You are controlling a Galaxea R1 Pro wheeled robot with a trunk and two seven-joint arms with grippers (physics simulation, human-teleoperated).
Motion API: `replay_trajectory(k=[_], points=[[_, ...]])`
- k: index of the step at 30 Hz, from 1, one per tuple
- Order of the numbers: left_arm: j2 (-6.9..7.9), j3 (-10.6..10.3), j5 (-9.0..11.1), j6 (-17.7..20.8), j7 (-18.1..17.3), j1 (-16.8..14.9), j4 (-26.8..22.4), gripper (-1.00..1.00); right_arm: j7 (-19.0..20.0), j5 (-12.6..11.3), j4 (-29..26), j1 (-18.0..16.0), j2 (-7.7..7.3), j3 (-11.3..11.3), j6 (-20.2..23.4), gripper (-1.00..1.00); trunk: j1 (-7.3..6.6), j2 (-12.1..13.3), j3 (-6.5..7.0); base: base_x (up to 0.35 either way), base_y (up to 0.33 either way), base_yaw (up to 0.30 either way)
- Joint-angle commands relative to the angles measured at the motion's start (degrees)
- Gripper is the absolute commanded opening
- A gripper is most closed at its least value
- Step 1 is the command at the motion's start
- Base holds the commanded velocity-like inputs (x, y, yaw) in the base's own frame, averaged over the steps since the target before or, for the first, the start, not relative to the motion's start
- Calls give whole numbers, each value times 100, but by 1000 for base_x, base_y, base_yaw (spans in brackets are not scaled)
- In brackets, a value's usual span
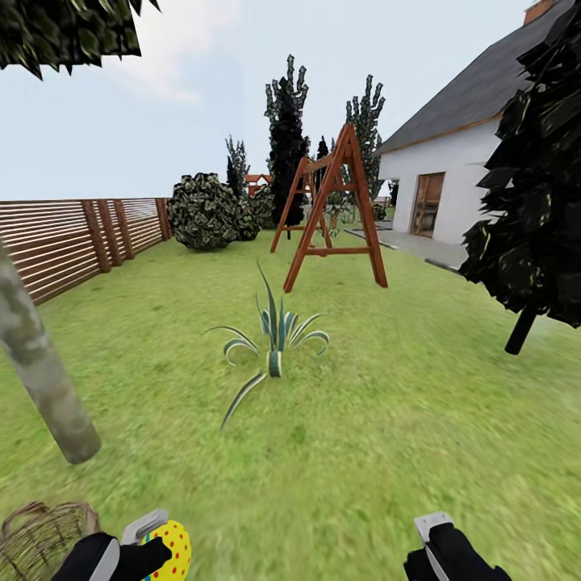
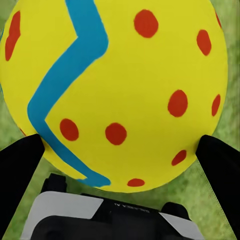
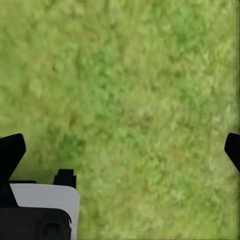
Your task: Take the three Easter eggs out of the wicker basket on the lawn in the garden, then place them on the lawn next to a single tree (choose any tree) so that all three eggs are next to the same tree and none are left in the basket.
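While the left gripper (image 2: 120, 150) pinched a yellow egg (image 2: 115, 90), grass (image 3: 130, 90) lay below.
Beside the egg sat the basket (image 1: 40, 537); the right gripper (image 3: 120, 150) hung spread wide.

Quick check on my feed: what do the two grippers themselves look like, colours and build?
Both match: the left gripper has two black fingers on a black body capped by a light grey plate, with small lettering too blurred to read. The right gripper shows the same black fingers and grey plate. No cables visible.

head camera looks out level across the lawn (image 1: 363, 420).
both wrist cameras face down close; grass is shared.
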Motion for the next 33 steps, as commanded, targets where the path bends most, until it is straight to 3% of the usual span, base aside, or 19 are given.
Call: replay_trajectory(k=[1,33], points=[[-3,26,-16,34,-26,-4,-7,-100,3,35,-8,-4,-6,31,31,100,-18,34,9,298,-117,0],[-12,-12,-33,17,14,-4,-4,-100,4,26,-8,-4,-93,30,11,100,-699,1278,565,298,-114,8]])
